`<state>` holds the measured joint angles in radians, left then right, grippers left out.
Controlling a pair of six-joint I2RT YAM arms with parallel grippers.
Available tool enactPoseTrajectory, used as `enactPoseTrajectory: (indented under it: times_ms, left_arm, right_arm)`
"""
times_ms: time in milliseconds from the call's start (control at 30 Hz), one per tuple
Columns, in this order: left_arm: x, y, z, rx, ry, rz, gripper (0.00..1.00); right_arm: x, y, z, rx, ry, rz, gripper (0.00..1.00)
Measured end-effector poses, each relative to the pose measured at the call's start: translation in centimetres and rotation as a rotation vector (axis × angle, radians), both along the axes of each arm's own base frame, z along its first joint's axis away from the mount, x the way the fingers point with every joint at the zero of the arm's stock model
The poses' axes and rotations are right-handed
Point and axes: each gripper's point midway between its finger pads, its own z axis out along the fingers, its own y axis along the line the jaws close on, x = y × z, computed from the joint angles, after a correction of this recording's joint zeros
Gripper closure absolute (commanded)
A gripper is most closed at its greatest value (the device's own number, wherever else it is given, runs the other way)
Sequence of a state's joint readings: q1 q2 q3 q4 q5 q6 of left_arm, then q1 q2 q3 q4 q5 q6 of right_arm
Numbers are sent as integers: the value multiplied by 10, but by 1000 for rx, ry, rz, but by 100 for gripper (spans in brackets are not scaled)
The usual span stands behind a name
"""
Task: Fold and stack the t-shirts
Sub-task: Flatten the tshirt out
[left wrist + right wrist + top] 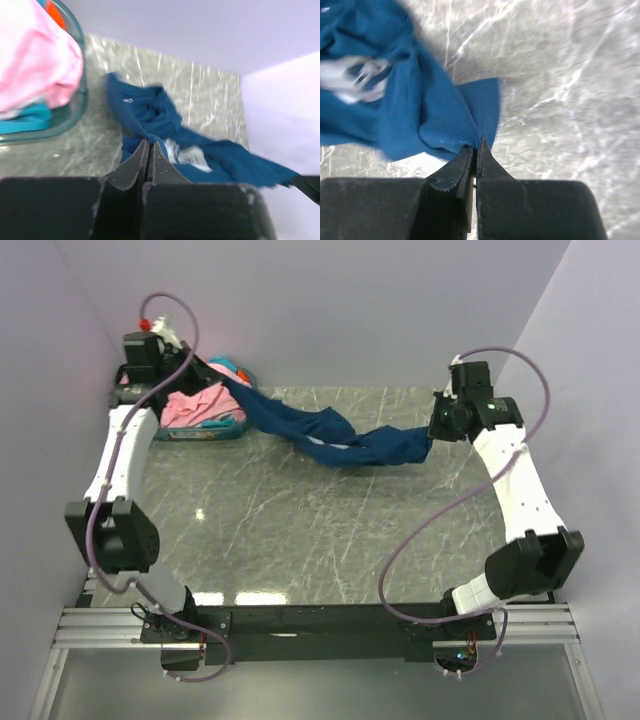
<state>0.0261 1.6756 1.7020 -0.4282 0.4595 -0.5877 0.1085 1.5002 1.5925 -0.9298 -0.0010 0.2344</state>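
Observation:
A dark navy t-shirt (335,438) with a white print hangs stretched and twisted between my two grippers above the back of the marble table (300,530). My left gripper (212,372) is shut on its left end, near the basket; in the left wrist view the left gripper (148,142) pinches the navy t-shirt (150,112). At the right, my right gripper (437,430) is shut on the other end; the right wrist view has the right gripper (476,145) closed on a fold of the navy t-shirt (420,105). A pink t-shirt (195,405) lies in the basket.
A teal plastic basket (205,432) with more clothes stands at the back left corner, close under my left arm; the basket's rim (75,107) and the pink cloth (35,60) fill the left of the left wrist view. Lilac walls close in the table on three sides.

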Motion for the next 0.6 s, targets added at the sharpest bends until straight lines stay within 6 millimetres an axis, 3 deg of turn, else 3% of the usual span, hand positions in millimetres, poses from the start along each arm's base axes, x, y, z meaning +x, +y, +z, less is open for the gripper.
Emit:
enactPoseTrajectory:
  times_ms: [133,300,400,467,500,533,600]
  left_arm:
    - [-28,22,32,0,-64,52,100]
    - [-60,14,45,-4,-88,37,100]
    - [-68,11,34,-5,-63,33,100]
    - [-70,11,20,-12,-32,30,100]
    - [-70,10,10,-19,-8,29,100]
    - [-70,9,0,-29,20,28,100]
    - [-67,7,-20,-47,65,23,100]
  right_arm:
    - [-10,-14,35,-56,-66,-34,100]
    - [-12,-27,58,-103,-102,-78,100]
    - [-12,-30,60,-106,-109,-83,100]
    - [-10,-30,52,-98,-97,-85,94]
    - [-7,-31,45,-91,-82,-88,89]
    - [-3,-32,35,-81,-58,-93,77]
    - [9,-33,14,-60,-5,-104,67]
